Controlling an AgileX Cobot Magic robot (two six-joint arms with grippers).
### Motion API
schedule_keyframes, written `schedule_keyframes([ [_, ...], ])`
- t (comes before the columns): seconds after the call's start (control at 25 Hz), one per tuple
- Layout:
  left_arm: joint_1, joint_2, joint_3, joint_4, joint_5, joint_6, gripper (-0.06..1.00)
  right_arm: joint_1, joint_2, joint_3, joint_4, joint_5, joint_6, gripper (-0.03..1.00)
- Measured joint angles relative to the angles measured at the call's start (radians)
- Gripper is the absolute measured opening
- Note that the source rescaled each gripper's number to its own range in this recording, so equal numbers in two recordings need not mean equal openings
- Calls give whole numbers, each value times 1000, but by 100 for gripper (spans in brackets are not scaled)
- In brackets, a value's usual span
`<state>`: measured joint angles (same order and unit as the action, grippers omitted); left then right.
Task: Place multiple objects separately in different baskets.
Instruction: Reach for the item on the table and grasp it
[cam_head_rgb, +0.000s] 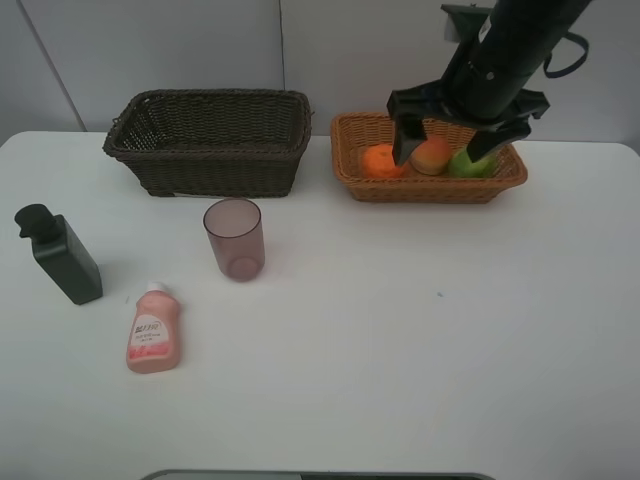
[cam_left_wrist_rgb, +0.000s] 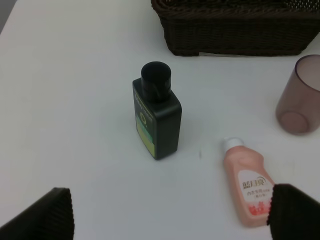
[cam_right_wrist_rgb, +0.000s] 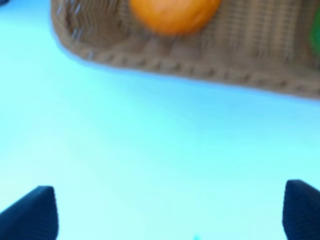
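Left on the table (cam_head_rgb: 400, 350) a dark bottle (cam_head_rgb: 60, 258) stands, a pink bottle (cam_head_rgb: 154, 330) lies nearer, and a tumbler (cam_head_rgb: 235, 238) stands right of them; the left jaws spread wide, holding nothing. Far back sits a brown basket (cam_head_rgb: 210, 140). The tan basket (cam_head_rgb: 430, 187) holds an orange (cam_head_rgb: 378, 160), peach (cam_head_rgb: 434, 155) and mango (cam_head_rgb: 468, 164) behind the wide-open, empty right jaws.

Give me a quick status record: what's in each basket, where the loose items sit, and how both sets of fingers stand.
tan basket: holds orange, peach, mango
dark basket: no item visible inside
tumbler: upright on table, in front of dark basket
dark bottle: standing, left part of table
pink bottle: lying flat, cap toward the baskets
right gripper: fingers open, in front of tan basket, holding nothing
left gripper: fingers open, empty, facing the two bottles
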<state>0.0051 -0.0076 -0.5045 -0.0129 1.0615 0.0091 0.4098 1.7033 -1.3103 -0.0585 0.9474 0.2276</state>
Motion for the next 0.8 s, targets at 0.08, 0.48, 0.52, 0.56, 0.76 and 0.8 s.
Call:
schedule_keyframes([
  [0.08,0,0,0,0,0,0,100,-6,-68,70,2,-8,0,100],
  [0.48,0,0,0,0,0,0,100,-101,-586,379,30,-17,0,100],
  [0.52,0,0,0,0,0,0,100,-101,-657,407,42,-16,0,100],
  [0.56,0,0,0,0,0,0,100,-101,-717,428,52,-15,0,100],
  [0.76,0,0,0,0,0,0,100,-101,-994,492,99,27,-2,100],
  [0.8,0,0,0,0,0,0,100,-101,-1040,495,101,44,-8,100],
])
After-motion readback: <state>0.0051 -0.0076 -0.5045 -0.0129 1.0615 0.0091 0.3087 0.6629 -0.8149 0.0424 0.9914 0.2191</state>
